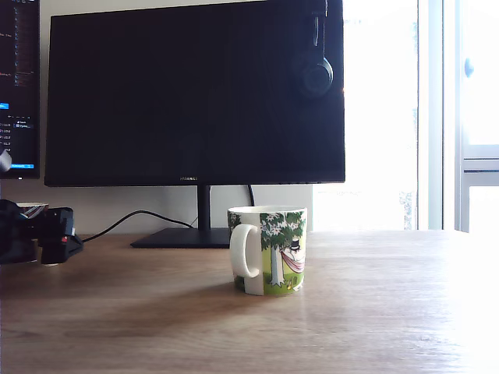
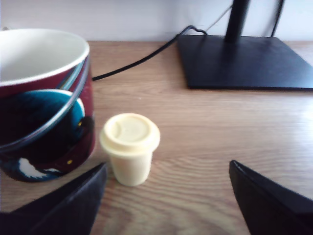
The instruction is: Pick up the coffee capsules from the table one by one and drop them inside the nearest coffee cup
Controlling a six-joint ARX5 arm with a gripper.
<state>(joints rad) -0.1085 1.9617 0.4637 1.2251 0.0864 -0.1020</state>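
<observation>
The table (image 2: pixel 215 132) is free wood between the cream capsule (image 2: pixel 129 147) and the monitor base (image 2: pixel 244 61) at two o'clock from it, but a dark red mug (image 2: pixel 44 103) stands just beside the capsule at nine o'clock. My gripper (image 2: pixel 166 200) is spread wide and holds nothing, its fingers (image 2: pixel 73 205) on both sides of the capsule without touching it. Only the exterior view shows the white picture mug (image 1: pixel 267 249) and the monitor's screen, and it does not show the capsule.

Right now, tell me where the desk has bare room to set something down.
Free: the table in front of and to the exterior view's right of the green mug. In the wrist view, bare wood lies between the cream capsule and the monitor base. Crowded: the capsule stands close beside the dark red mug, with the open gripper just before them.
</observation>
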